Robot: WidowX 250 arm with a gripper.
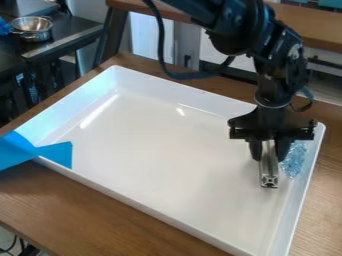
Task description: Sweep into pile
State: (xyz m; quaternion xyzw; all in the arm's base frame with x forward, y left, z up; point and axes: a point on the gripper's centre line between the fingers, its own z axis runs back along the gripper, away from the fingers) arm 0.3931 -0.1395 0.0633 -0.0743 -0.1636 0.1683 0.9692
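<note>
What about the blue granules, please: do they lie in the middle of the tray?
No, the blue granules lie by the tray's wall, beside the aluminium bar.

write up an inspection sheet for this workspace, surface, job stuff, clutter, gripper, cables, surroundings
surface: wooden table with a white tray on it
blue bits: inside the tray, in a loose patch along its right wall in the picture
metal bar: held in the gripper, hanging down beside the bits
clutter: blue tape over the tray's left edge in the picture
gripper: over the right part of the tray, shut on the bar
cables: black cable looping beside the arm; thin dark cables at lower left
surroundings: metal pot on a dark counter at upper left
</note>
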